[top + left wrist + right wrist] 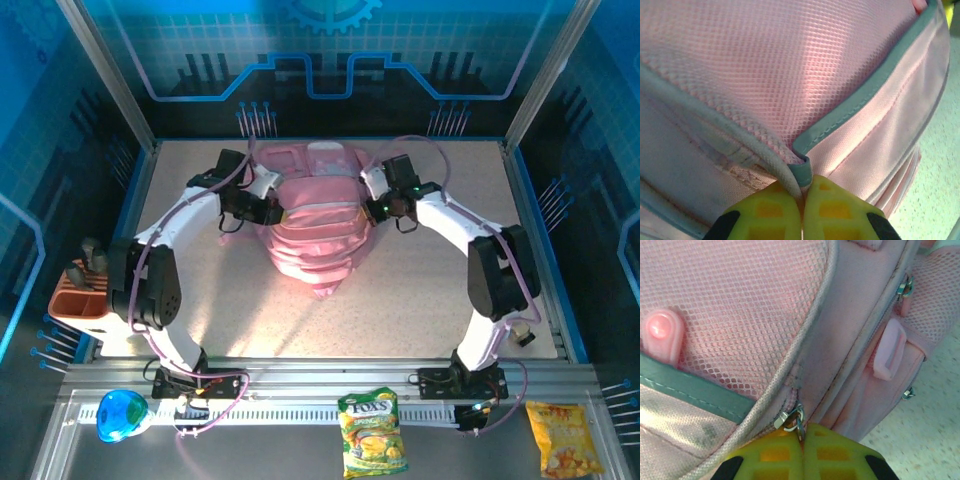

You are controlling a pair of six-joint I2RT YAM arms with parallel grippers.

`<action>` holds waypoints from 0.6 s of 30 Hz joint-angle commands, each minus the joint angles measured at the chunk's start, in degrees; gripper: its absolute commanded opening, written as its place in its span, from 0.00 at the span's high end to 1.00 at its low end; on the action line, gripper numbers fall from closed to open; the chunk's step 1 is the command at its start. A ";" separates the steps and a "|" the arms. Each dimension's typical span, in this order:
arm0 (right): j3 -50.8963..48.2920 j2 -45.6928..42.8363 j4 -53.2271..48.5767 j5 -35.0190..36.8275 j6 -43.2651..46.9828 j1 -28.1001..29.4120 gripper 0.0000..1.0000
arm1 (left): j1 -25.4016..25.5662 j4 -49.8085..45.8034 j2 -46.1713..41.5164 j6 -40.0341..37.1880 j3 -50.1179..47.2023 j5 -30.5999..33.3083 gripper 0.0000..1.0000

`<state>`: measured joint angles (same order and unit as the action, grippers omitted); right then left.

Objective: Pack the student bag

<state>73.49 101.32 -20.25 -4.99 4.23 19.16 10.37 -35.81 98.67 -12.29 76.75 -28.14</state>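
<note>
The student bag (310, 235), a soft pink backpack, lies in the middle of the table with its pale top panel toward the back. My left gripper (268, 206) is at the bag's left shoulder and my right gripper (376, 207) at its right shoulder. Seen from the left wrist, the left gripper (802, 188) is shut on the bag's edge where a grey cord (765, 150) meets teal trim (805, 172). On the right wrist camera, the right gripper (801, 429) is shut on a metal zip pull (792, 417) beside pink mesh (740, 300).
An orange holder (80, 297) stands at the table's left edge. On the front rail lie a blue object (120, 414), a green candy bag (372, 432) and a yellow snack bag (565, 438). Frame posts (105, 70) rise at the back corners.
</note>
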 commanded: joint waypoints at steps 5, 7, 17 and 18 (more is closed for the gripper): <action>-6.76 -9.99 2.57 5.36 -6.71 -5.50 0.63 | 1.14 -0.62 1.24 -6.40 2.69 -0.07 0.84; -8.18 -13.60 3.05 5.90 -9.20 -6.44 0.50 | 1.14 4.07 -0.93 -2.27 1.11 1.98 0.71; -20.93 -29.59 13.78 25.02 -18.36 -9.43 0.00 | 0.09 30.14 -20.56 19.37 -21.97 27.49 0.23; -22.44 -30.34 14.91 27.48 -19.06 -9.73 0.00 | -0.34 32.60 -22.58 21.20 -25.12 31.07 0.16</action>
<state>54.46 72.31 -9.98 12.99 -11.20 10.70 11.27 -12.93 79.96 0.51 57.98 -9.52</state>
